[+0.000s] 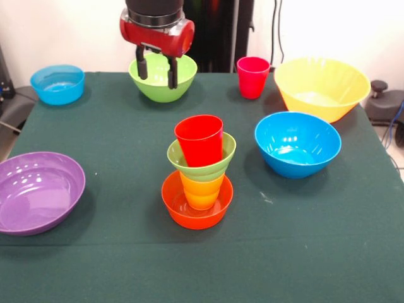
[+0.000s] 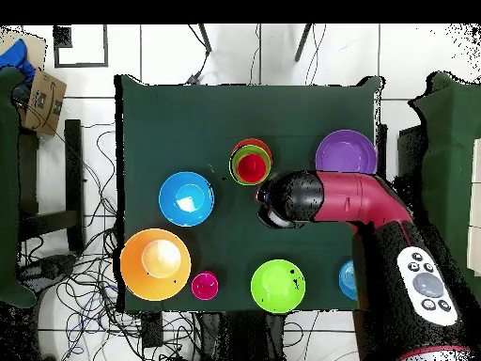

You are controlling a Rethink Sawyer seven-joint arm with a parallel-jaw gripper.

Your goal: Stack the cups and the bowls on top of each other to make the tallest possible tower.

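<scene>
The tower [image 1: 198, 173] stands near the middle of the green surface [image 1: 126, 265] and serves as the landmark here. It is a nested stack: an orange bowl [image 1: 196, 211] at the base, a yellow-orange cup [image 1: 201, 191] in it, a small green bowl [image 1: 203, 165] on that cup, and a red cup [image 1: 199, 139] on top, leaning a little to one side.

In the front view the claw [image 1: 156, 71] hangs behind the tower and slightly to its left, raised above the surface. Its two dark fingers [image 1: 141, 66] point down with a clear gap between them and nothing held, so it is open. It appears in front of the larger green bowl [image 1: 163, 79], which sits behind the tower at the far edge.

The pink cup [image 1: 252, 77] stands upright behind the tower and to its right. Further right of that is the large yellow bowl [image 1: 322, 87]. A blue bowl [image 1: 297, 144] rests just right of the tower, apart from it. A smaller blue bowl [image 1: 57, 84] sits far behind and to the left, at the corner. The purple bowl [image 1: 38, 191] lies left of the tower, near the surface's edge.

From overhead, the red arm [image 2: 352, 199] reaches in beside the tower [image 2: 251, 164], its dark head close to the stack but not over it.
</scene>
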